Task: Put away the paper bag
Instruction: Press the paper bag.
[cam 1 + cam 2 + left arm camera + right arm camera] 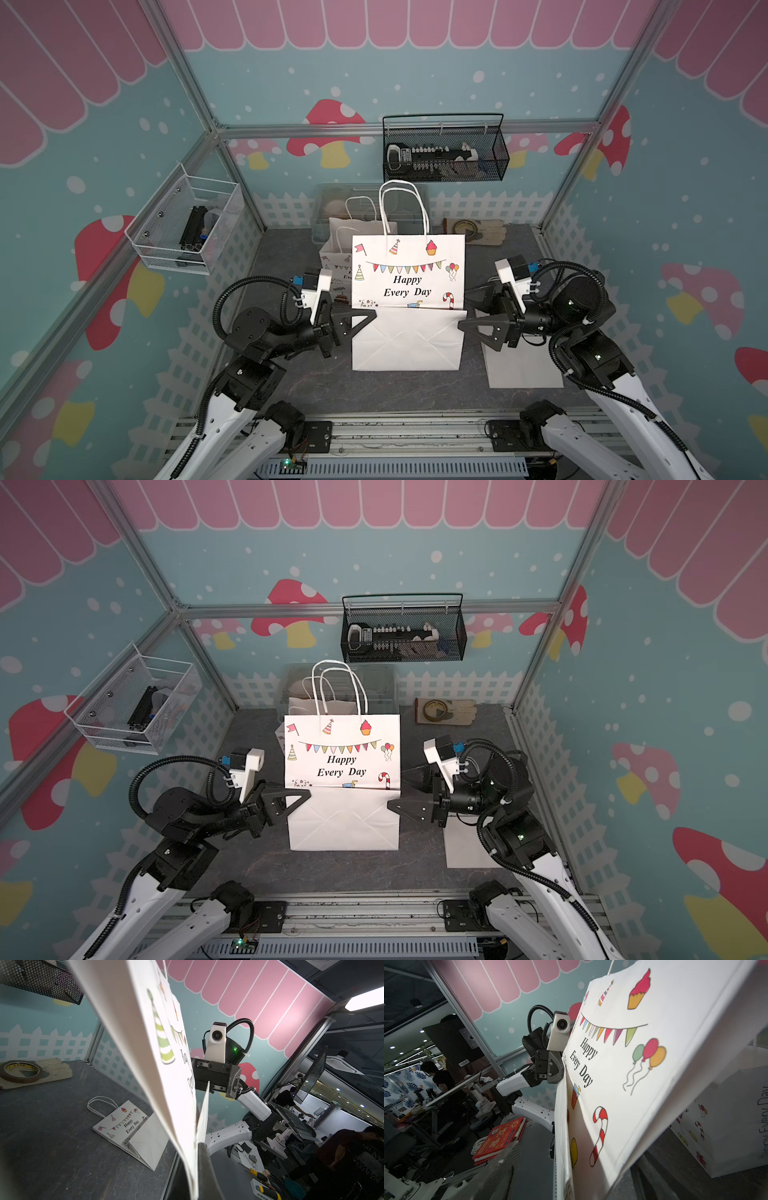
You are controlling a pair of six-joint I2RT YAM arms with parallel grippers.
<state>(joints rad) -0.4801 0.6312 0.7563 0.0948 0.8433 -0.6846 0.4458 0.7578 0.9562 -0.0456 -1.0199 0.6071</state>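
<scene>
— What are the fingers doing?

— Your left fingers (343,328) are pinched together on the left edge of the paper bag (407,282), right at its fold line. Your right fingers (494,334) stand apart at the bag's right edge, level with the same fold. The tip nearer you lies against the paper, and nothing is clamped there.

— And the bag itself?

— You have it held up over the middle of the bench (291,382). Its printed face is turned toward the top cameras, its bottom flap is folded flat, and its handles point up. Behind it a second bag (334,251) stands near the back edge. A folded bag (523,370) lies flat by the right edge, under your right arm. A tape roll (20,1079) rests on a glove (60,1070) in the back right corner.
</scene>
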